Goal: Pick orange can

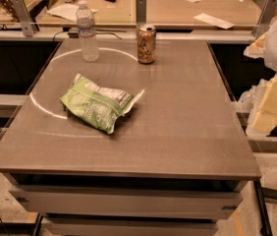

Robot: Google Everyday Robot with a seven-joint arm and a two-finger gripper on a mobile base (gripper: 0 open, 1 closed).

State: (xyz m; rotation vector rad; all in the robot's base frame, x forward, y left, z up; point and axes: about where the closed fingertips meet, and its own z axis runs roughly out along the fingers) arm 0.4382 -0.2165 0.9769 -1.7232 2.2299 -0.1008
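The orange can (146,44) stands upright on the surface (178,132). The gripper (271,107) hangs well right of it; whether open or closed, I cannot tell.

Single view, high, near table (178,146) front, angled down across top; pincer (271,107) at right edge.

Grey-brown table (192,132), flat top. Orange can (146,44) upright at 12 o'clock, near the far edge. Clear water bottle (87,32) upright at 11 o'clock, well apart from the can. Green snack bag (98,105) lying flat at 9 o'clock, near centre. Gripper (270,104) off the table, 3 o'clock.
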